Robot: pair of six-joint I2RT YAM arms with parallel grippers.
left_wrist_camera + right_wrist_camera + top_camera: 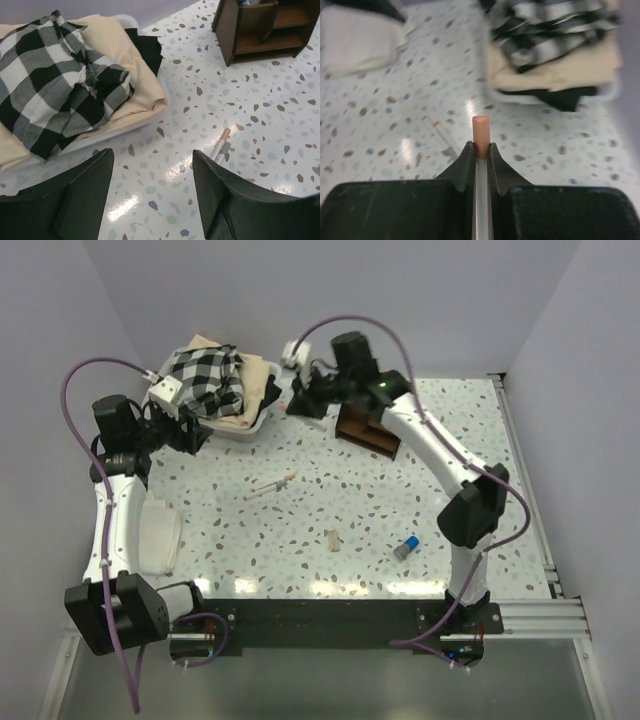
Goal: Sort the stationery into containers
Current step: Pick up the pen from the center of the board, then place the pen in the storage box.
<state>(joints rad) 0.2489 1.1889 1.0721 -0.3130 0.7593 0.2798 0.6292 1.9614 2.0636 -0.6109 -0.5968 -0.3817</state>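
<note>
My right gripper [303,403] is shut on a white pen with an orange end [480,131], held above the table between the cloth tub and the dark brown wooden organizer [365,430]. Its fingers [465,160] clamp just below the orange tip. Two slim pens [270,486] lie together mid-table; they also show in the left wrist view [220,146]. A beige stub [332,540] and a short blue-grey cylinder [406,547] lie nearer the front. My left gripper [152,167] is open and empty, above bare table beside the tub, left of the two pens. The organizer [260,27] shows at the left wrist view's top right.
A white tub [262,420] of checked and beige cloths [205,380] stands at the back left, close to both grippers; the cloths also show in the left wrist view [60,85]. A folded white cloth [155,530] lies by the left arm. A rail [525,470] runs along the table's right edge.
</note>
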